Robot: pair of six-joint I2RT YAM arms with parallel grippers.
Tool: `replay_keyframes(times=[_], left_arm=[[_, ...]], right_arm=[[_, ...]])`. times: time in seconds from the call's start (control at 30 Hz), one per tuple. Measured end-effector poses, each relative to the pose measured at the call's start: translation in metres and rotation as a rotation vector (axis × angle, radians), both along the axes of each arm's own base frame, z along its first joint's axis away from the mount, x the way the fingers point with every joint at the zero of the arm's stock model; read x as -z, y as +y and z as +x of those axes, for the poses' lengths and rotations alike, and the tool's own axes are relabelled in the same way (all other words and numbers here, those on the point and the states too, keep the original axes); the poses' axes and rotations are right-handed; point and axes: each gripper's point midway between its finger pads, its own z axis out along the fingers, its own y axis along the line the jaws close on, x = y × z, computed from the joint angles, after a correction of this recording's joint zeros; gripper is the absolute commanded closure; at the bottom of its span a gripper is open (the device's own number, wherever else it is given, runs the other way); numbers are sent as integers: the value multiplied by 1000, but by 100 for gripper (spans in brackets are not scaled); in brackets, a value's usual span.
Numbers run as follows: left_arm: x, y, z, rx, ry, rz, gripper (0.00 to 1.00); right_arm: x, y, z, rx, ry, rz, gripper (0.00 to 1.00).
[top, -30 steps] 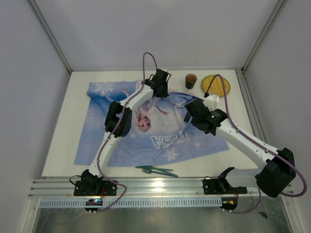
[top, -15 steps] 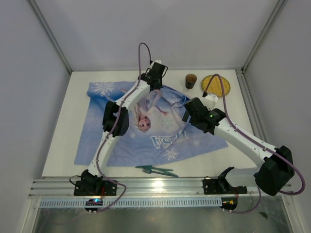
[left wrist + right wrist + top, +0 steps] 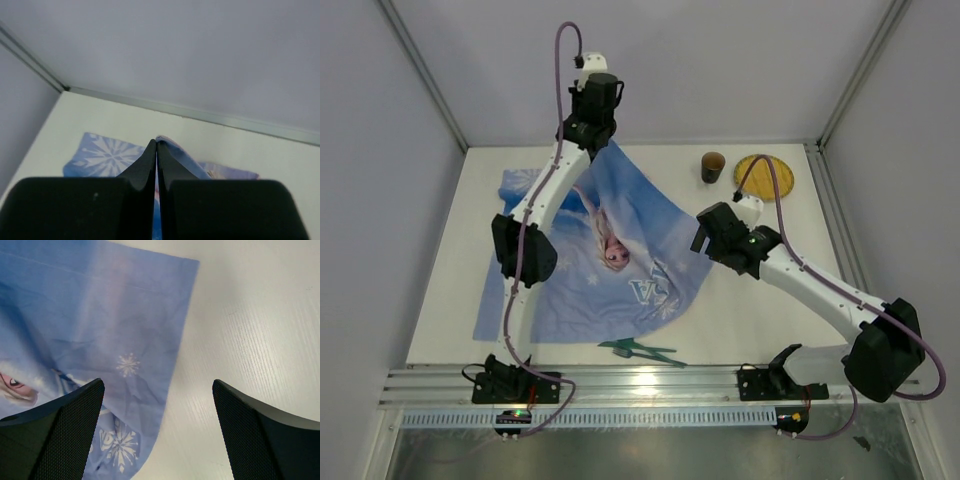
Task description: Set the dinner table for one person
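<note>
The table (image 3: pixel 450 300) is a flat, matte white rectangle lying under both arms, bordered by ribbed silver aluminium rail (image 3: pixel 650 385) along its near edge and by plain grey walls on the other sides. Most of its middle is covered by a thin blue cloth (image 3: pixel 580 290) printed with white snowflakes, a cartoon girl's face and large pale letters.

The cloth's far edge is drawn up off the table into a soft peak, and folds run down from it. That peak is pinched between the smooth black fingers of the left end effector (image 3: pixel 156 145), clenched tight on the fabric.

The right end effector (image 3: pixel 158 385) hovers over the cloth's right border, its mesh-textured pads spread wide apart and holding nothing.

Right of the cloth, towards the far corner, a small dark brown cup (image 3: pixel 712 166) stands upright. Just right of it lies a round yellow plate (image 3: pixel 765 178).

Just near of the cloth, slender teal-green utensils (image 3: pixel 642 350) lie flat on the table.
</note>
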Motion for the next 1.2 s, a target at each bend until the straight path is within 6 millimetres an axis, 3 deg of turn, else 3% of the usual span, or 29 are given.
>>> replay_keyframes(times=[0.13,0.27,0.33,0.5,0.63,0.83,0.93,1.2], left_arm=[[-36,27,-3,-86,-66,120,100],[-45,65,-6,-192,-57,208,100],[-46,83,-7,-235,-44,232,100],[-44,117,-9,-316,-15,271,100],[-37,117,-12,-316,14,285,100],[-21,110,-17,-299,68,299,100],[-11,110,-18,-295,96,306,100],[8,110,-23,-286,154,311,100]], right_arm=[[2,5,1,-17,7,12,7],[4,17,4,-86,9,33,7],[3,37,7,-199,-2,86,7],[-4,122,-15,-699,25,310,7],[-6,190,-46,-1041,93,403,7],[0,273,-94,-1337,166,464,7],[6,282,-114,-1396,208,451,7],[26,274,-163,-1538,274,286,7]])
